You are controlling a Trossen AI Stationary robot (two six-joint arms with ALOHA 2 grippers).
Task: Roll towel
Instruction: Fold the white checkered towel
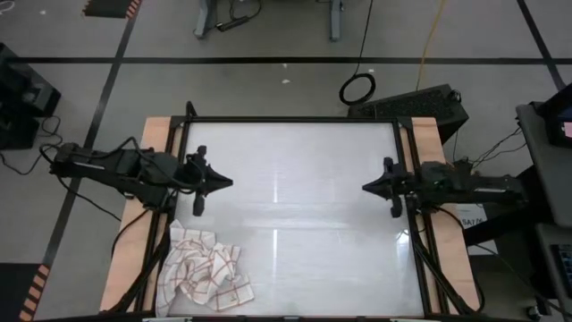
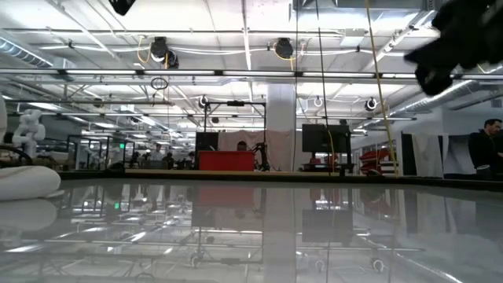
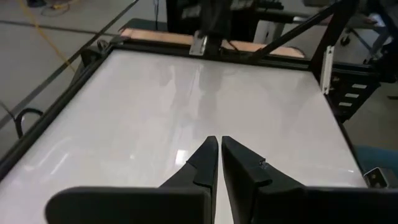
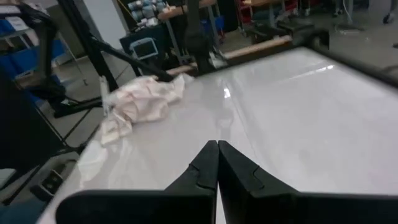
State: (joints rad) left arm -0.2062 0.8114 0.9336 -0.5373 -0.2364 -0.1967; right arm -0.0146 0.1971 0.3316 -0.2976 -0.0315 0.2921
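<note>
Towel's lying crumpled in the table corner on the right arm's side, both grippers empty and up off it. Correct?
Not quite. The high view shows the crumpled towel in the corner on the left arm's side. The rest holds: left gripper and right gripper are empty and clear of it.

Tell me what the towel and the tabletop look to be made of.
Towel: thin woven cloth, white with red-brown grid lines, matte; it lies crumpled in soft folds. Tabletop: a smooth, hard, glossy white sheet, perhaps plastic or coated board; it mirrors the ceiling lights in the low view.
</note>
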